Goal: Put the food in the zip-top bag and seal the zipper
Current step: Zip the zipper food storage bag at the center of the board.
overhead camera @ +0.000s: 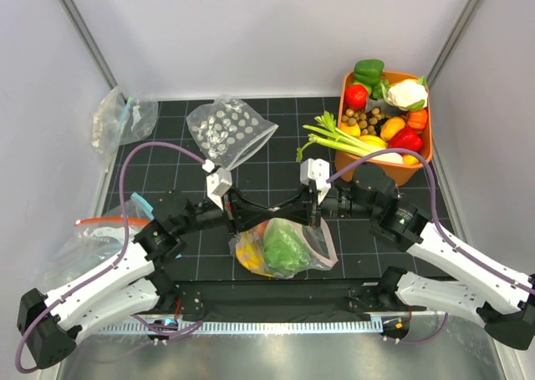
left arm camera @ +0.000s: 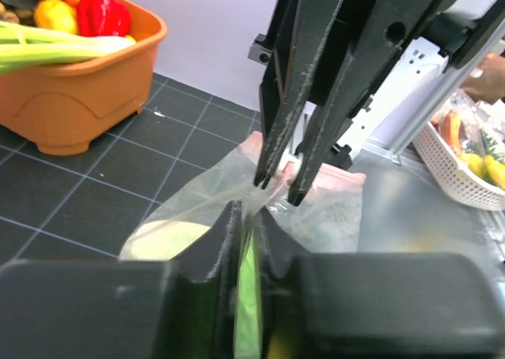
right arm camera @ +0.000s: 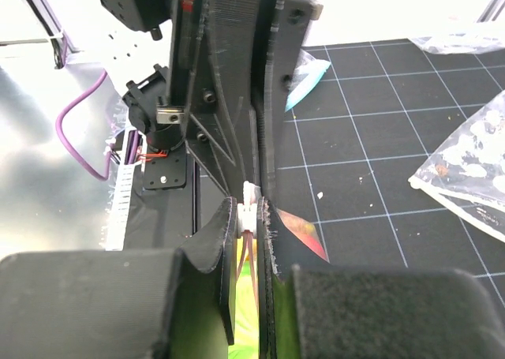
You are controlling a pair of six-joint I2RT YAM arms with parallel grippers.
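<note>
Clenches the left pincer (left arm camera: 246, 217) hard on the clear upper edge of the bag (left arm camera: 331, 209), with thin film trapped between shut fingers. Clamps the right pincer (right arm camera: 250, 211) on the pink zipper (left arm camera: 345, 174), nose to nose with the left and just apart from it along the same edge. Holds lettuce (overhead camera: 284, 248) and banana (overhead camera: 248, 255) inside, green pressed against yellow, lettuce on the right. Hangs above the dark gridded counter (overhead camera: 167, 167) near its front edge, between the two arms. Farther back, lying flat: a dotted bag (overhead camera: 227, 129), left of celery (overhead camera: 343, 138) jutting from an orange bin (overhead camera: 429, 146) at the right rear.
</note>
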